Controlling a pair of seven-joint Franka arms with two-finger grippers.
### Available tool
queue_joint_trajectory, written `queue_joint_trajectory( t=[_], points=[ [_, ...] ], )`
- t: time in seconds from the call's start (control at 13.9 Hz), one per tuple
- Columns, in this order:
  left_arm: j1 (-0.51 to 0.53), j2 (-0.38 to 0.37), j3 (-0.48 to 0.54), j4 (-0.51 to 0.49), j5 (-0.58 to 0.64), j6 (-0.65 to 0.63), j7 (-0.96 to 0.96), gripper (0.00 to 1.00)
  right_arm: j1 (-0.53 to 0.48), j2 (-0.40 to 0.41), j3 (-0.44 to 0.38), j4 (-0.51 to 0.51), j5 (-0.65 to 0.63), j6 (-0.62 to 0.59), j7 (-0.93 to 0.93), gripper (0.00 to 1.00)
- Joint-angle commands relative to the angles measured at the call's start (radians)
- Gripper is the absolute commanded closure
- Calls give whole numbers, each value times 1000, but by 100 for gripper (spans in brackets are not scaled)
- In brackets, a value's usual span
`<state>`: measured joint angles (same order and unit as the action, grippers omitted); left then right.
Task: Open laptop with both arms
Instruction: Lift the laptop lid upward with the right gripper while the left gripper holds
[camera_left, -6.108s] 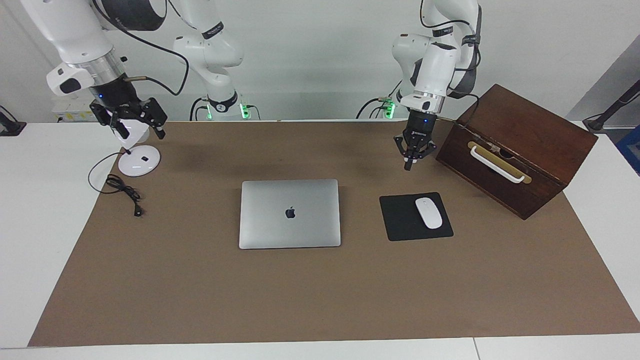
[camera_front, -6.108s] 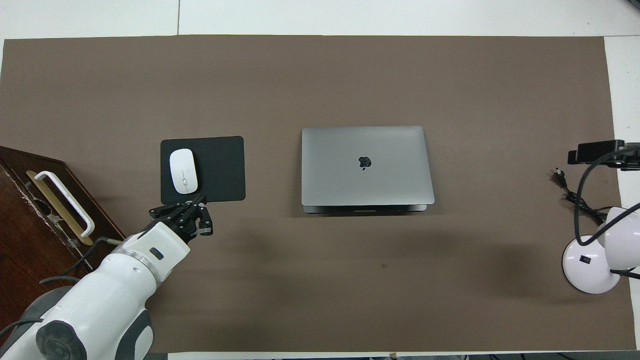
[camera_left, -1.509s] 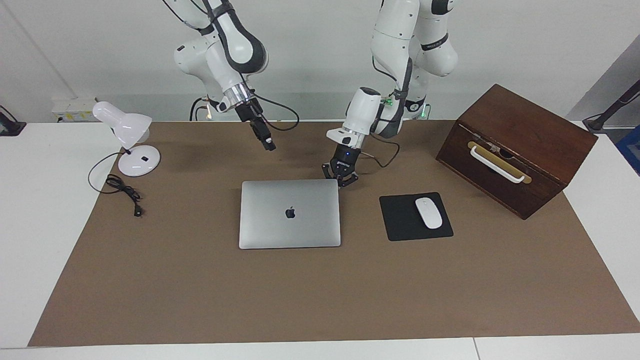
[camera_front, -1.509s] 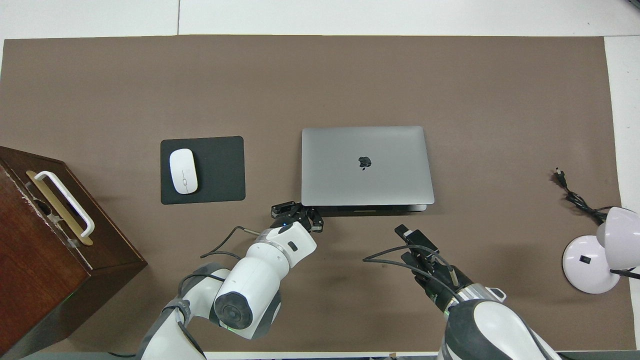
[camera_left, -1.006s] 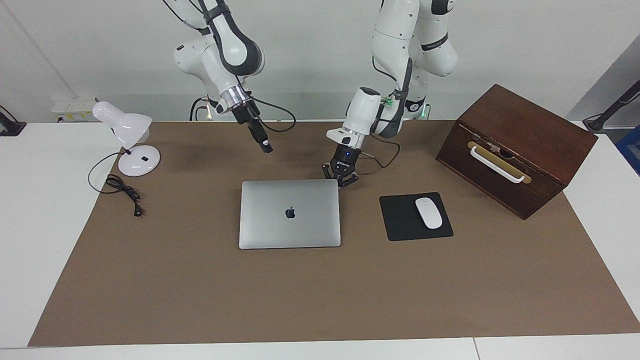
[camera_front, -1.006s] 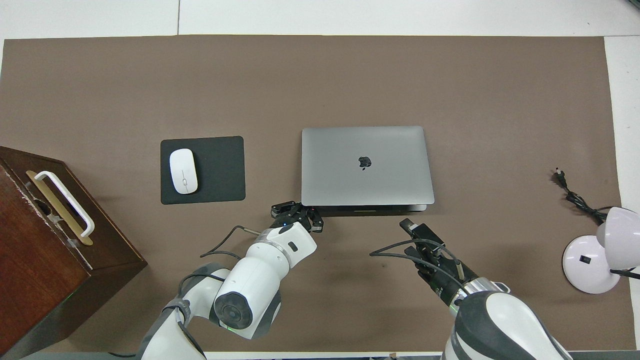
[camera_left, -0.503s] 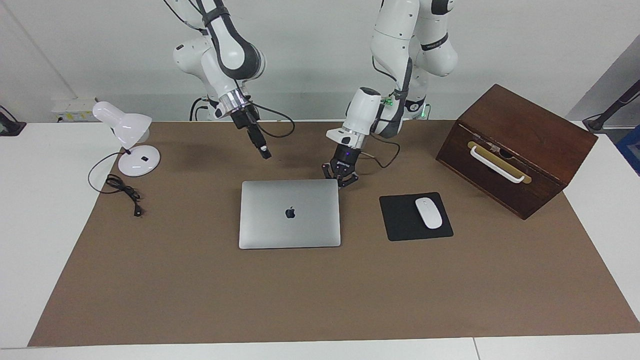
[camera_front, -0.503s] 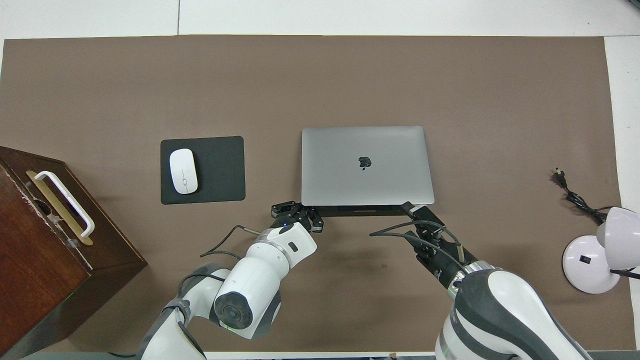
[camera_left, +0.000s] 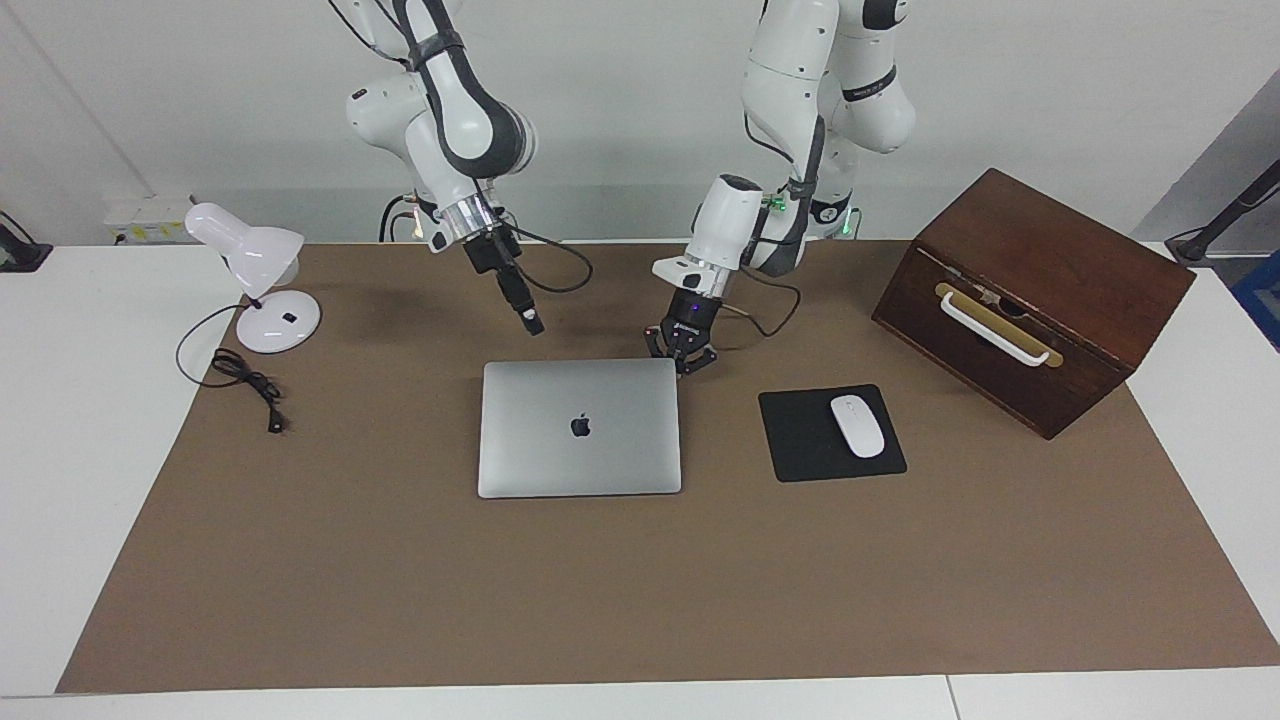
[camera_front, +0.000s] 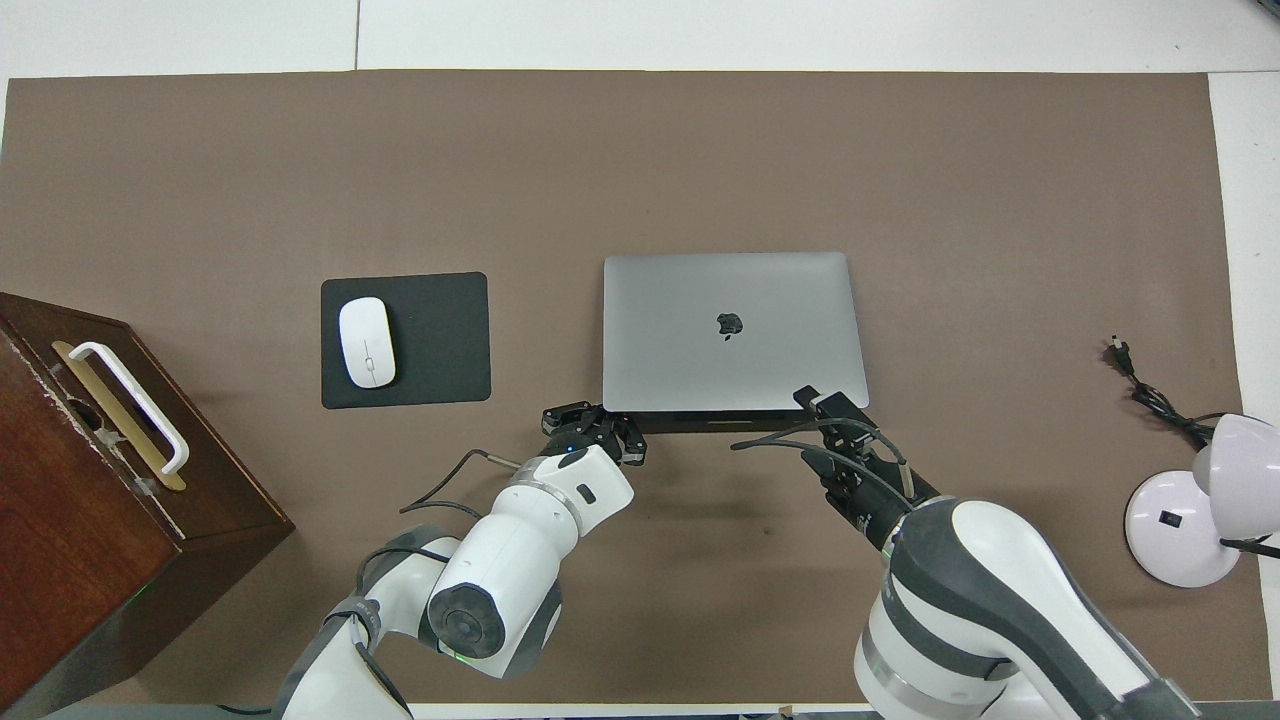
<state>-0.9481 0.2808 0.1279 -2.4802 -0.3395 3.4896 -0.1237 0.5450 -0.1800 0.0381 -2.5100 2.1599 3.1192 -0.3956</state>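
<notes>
Laptop (camera_left: 580, 427) lies shut; closed left gripper (camera_left: 684, 362) waits at its near corner as right gripper (camera_left: 533, 324), open, descends.

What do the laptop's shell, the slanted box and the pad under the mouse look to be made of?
The laptop: probably metal, matte silver-grey with an even, soft sheen and a dark logo. The slanted box: apparently dark stained wood with a slight gloss, with a white handle on a brass-coloured plate. The mouse pad: flat matte black, likely fabric or rubber; it cannot be told which.
</notes>
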Motion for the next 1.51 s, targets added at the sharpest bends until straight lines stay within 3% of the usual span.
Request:
queue_joint_trajectory(
  t=[0.0, 1.44],
  points=[
    [-3, 57, 12, 17, -29, 14, 30, 100, -33, 69, -1, 49, 9, -25, -43, 1],
    [-3, 63, 24, 17, -29, 14, 56, 100, -108, 195, -3, 215, -54, -91, -97, 1]
  ],
)
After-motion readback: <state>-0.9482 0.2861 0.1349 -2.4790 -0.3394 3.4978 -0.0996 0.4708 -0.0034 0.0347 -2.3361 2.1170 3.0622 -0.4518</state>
